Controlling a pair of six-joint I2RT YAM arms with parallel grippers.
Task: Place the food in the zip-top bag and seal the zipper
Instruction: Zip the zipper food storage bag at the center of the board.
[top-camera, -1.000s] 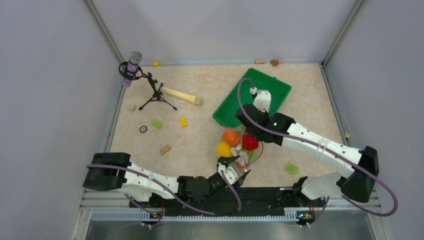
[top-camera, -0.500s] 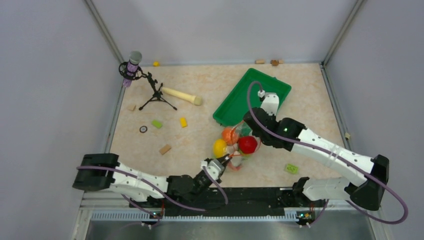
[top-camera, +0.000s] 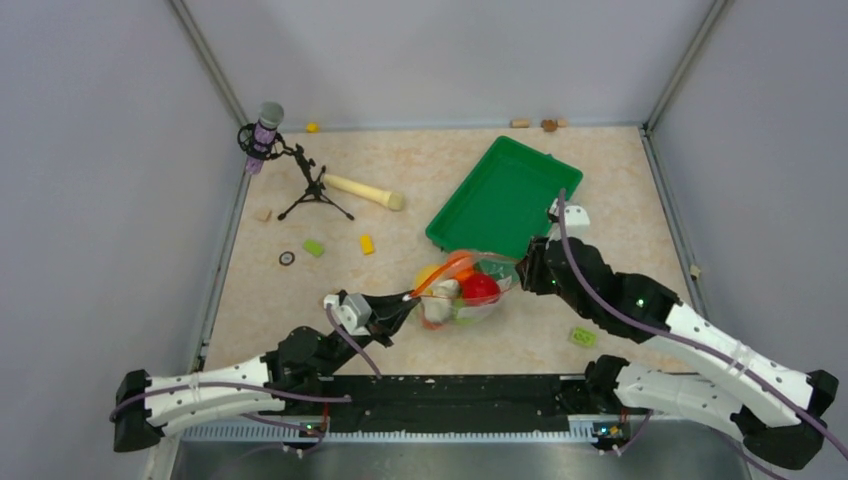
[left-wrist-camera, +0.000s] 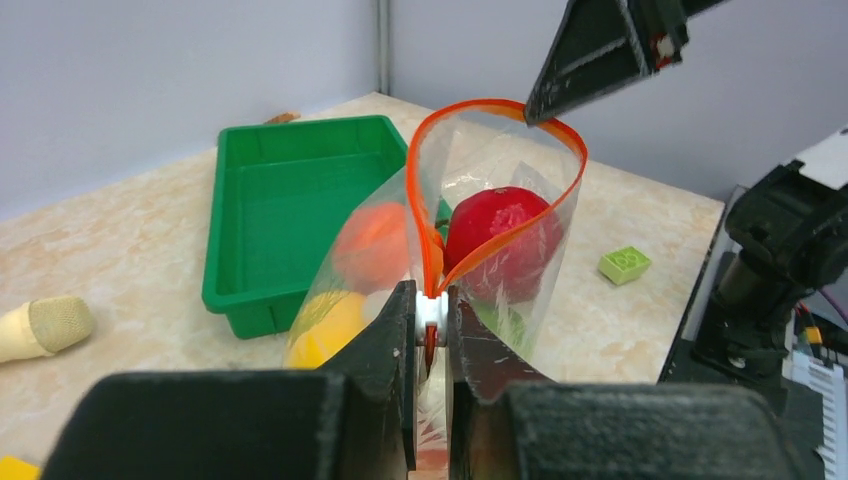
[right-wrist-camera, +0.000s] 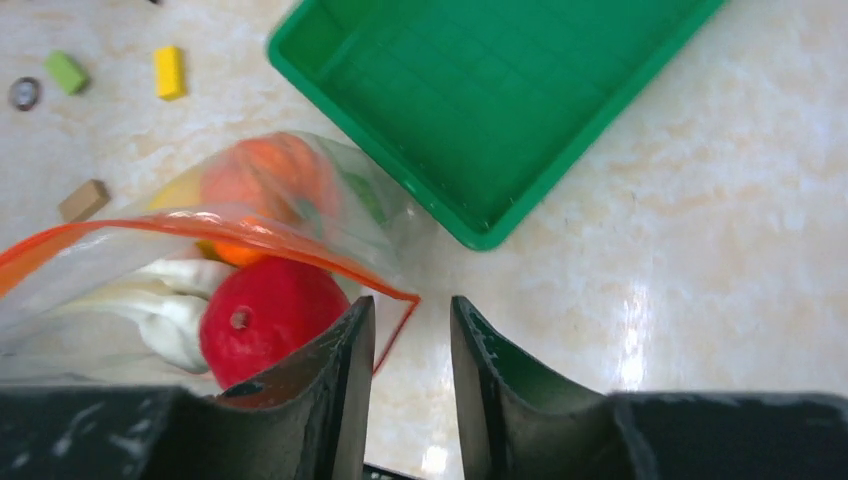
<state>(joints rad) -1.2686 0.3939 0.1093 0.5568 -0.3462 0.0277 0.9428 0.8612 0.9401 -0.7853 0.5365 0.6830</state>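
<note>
The zip-top bag (top-camera: 497, 298) lies in mid-table, clear, its mouth standing open in a loop. Inside it is food: a red apple (top-camera: 480, 289), an orange pumpkin (left-wrist-camera: 372, 245), a yellow lemon (left-wrist-camera: 328, 326) and white garlic (right-wrist-camera: 168, 310). My left gripper (left-wrist-camera: 432, 318) is shut on the white slider of the orange-red zipper (left-wrist-camera: 497, 104) at the bag's left end. My right gripper (right-wrist-camera: 410, 305) is open at the bag's right end. The rim's corner (right-wrist-camera: 412, 297) lies between its fingertips, close to the left finger (right-wrist-camera: 345, 350).
A green tray (top-camera: 470, 228) stands just behind the bag. On the left are a wooden pin (top-camera: 365, 192), a microphone tripod (top-camera: 313, 187) and small blocks (top-camera: 367, 244). A green brick (top-camera: 583, 337) lies at the front right, beside my right arm.
My left gripper shut on the zipper's slider and drew it left. My right gripper opened, letting go of the rim, and backed to the right. The bag shifted away from the front edge.
</note>
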